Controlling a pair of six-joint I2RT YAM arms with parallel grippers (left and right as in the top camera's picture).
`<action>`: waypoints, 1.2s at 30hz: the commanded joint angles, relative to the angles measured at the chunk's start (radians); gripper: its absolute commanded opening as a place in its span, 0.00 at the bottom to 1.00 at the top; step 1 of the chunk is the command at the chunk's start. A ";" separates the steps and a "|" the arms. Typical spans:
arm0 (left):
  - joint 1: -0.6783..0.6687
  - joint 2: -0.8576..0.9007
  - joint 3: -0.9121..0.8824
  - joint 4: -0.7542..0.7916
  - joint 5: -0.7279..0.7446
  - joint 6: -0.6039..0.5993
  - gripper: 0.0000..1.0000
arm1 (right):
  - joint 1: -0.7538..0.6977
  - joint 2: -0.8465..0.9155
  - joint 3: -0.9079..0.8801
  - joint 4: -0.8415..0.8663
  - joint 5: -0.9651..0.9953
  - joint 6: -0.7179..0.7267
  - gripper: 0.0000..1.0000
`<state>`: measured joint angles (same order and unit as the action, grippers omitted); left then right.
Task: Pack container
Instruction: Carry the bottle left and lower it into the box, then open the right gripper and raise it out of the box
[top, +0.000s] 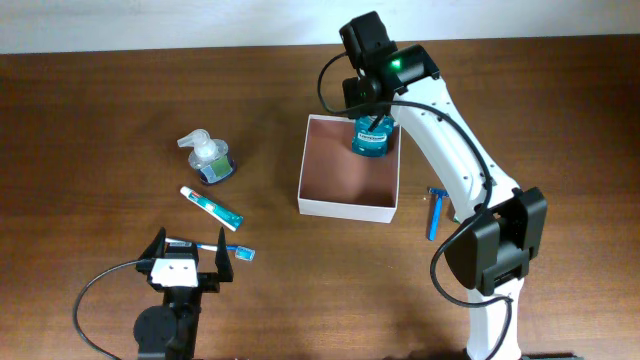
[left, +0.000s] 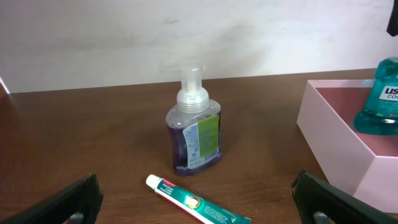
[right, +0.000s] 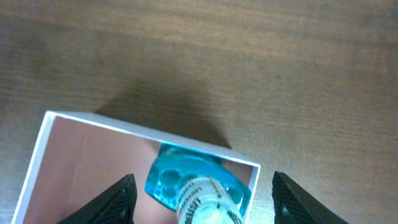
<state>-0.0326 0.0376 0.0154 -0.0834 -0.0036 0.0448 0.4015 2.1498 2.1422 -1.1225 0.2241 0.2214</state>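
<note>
2 grippers show in these views, and we read both as open. From overhead we see the container on the wooden table, right of centre. A teal mouthwash bottle stands in its far right corner, and the right gripper is directly above the bottle. Only the right wrist view tells us the grip: its 2 fingers stand wide on either side of the bottle with a gap showing on each side, so they hold nothing. The left gripper sits near the table's front edge, jaws spread wide and empty. Overhead, a toothbrush lies on the table across it, which the left wrist view does not show. That view instead gives us the upright pump soap bottle with a toothpaste tube lying in front of it, and the container's white wall at the right. Overhead alone shows a blue razor lying just right of the container, apart from it.
</note>
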 joint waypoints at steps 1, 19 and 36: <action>-0.004 -0.004 -0.005 0.000 -0.002 -0.006 0.99 | -0.018 -0.040 0.026 0.000 0.016 0.005 0.63; -0.004 -0.004 -0.005 0.000 -0.002 -0.006 0.99 | -0.073 -0.045 0.023 -0.048 -0.193 0.050 0.38; -0.004 -0.004 -0.005 0.000 -0.002 -0.006 0.99 | -0.282 -0.045 0.166 -0.024 -0.192 0.057 0.77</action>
<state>-0.0326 0.0376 0.0154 -0.0834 -0.0036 0.0452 0.1955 2.1391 2.2856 -1.1130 0.0330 0.2596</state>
